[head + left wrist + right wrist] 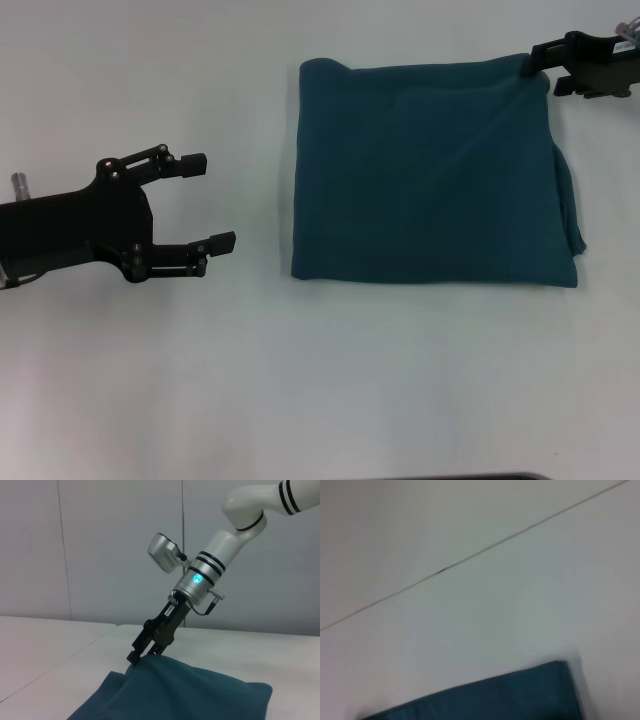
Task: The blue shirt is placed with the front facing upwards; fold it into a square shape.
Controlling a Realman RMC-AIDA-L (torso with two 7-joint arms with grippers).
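Already folded to a rough square, blue shirt (435, 172) flat on white table (200, 380), centre-right. Right gripper (541, 70) at its far right corner, touching cloth, fingers part open. Left gripper (208, 202) wide open, empty, well apart leftward

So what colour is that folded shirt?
Dark teal-blue, plain on the side showing; the shirt shows best in the head view.
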